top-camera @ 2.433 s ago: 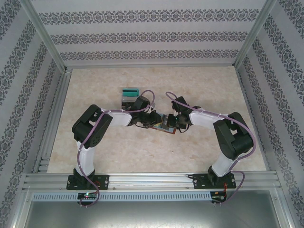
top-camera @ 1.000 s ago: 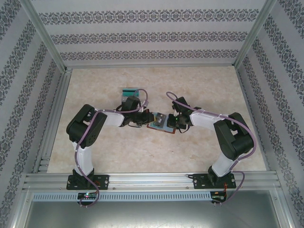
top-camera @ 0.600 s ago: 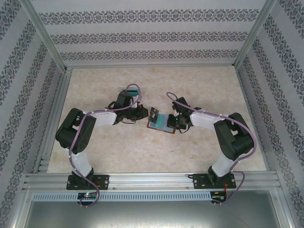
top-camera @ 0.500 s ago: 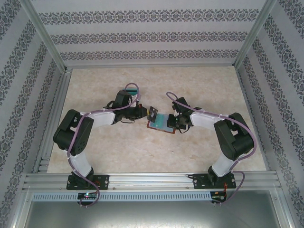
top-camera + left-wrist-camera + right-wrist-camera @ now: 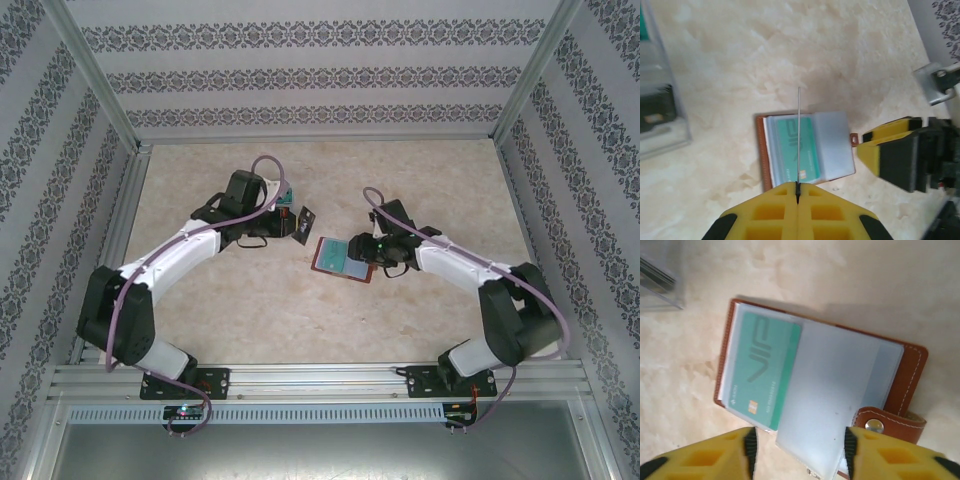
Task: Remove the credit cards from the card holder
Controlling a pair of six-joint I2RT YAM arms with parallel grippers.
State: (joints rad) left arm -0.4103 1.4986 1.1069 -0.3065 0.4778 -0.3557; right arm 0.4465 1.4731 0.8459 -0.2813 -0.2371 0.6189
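Card holder [image 5: 840,380] lies open on the table [image 5: 250,310]; right gripper [image 5: 797,450] hangs over it, jaws apart. Left gripper [image 5: 797,186] is clamped on a thin card [image 5: 799,135]. Teal VIP card [image 5: 765,370] in the sleeve: likely stiff, slick; pinch its exposed edge.

White arm links [image 5: 180,250], black joints [image 5: 110,320], purple cables [image 5: 262,158], yellow pincer fingers [image 5: 765,215].

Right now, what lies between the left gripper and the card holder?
The card the left gripper holds, then bare table; the top view shows this.
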